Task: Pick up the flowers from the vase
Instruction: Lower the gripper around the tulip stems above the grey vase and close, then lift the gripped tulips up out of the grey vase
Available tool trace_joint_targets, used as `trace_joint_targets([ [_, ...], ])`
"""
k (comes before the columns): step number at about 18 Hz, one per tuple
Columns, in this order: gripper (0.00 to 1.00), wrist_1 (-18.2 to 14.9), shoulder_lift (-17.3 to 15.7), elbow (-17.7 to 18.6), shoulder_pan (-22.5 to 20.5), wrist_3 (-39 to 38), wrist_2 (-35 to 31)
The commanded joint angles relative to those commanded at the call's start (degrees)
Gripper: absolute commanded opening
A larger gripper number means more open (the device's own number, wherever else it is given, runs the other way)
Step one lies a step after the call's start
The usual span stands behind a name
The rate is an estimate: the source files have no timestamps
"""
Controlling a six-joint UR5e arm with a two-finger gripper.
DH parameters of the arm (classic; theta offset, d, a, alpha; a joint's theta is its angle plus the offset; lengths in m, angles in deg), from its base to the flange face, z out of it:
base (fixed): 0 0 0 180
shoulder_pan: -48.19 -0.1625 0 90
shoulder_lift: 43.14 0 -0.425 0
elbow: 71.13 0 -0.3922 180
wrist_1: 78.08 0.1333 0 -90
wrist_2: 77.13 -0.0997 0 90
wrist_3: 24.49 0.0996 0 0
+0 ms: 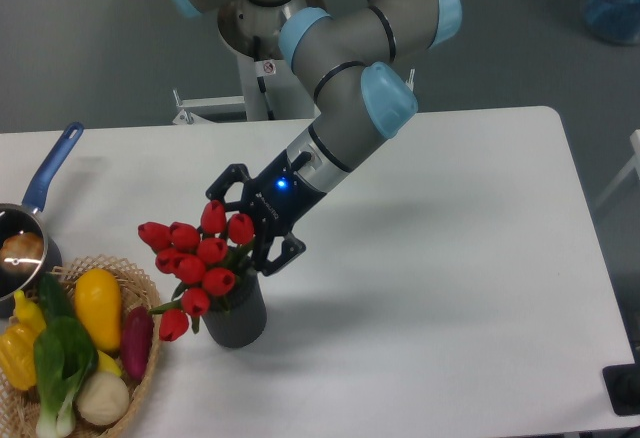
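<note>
One wicker basket (150, 358) left of vase (238, 320); saucepan (30, 228) beyond.

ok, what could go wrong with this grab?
The gripper is open, its jaws at the upper tulip heads, not the stems, so closing may crush buds of the flowers. The small vase could tip or lift with them. The wicker basket sits just left.

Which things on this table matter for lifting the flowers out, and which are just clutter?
Job:
flowers
vase
end effector, open, at the bunch's right side

Clutter:
wicker basket of vegetables
saucepan with a blue handle
</note>
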State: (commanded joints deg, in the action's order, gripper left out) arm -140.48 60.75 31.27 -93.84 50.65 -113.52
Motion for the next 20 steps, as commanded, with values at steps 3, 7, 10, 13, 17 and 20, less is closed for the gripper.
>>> trace_joint_targets([
  [3,0.14,0.0,-0.1,-0.1,0.7,-1.1,0.2],
  [7,0.09,0.0,-0.2,-0.2,0.6,-1.2,-0.1],
  [10,0.09,-0.1,-0.2,-0.6,0.5,-1.4,-0.2],
  [13,0.09,0.0,-0.4,-1.2,0.3,-3.1,0.0],
  [17,0.09,-0.1,-1.4,-2.3,-0.3,-5.6,0.2],
  [20,0.09,-0.1,-2.5,-2.7,-1.1,-6.9,0.2],
])
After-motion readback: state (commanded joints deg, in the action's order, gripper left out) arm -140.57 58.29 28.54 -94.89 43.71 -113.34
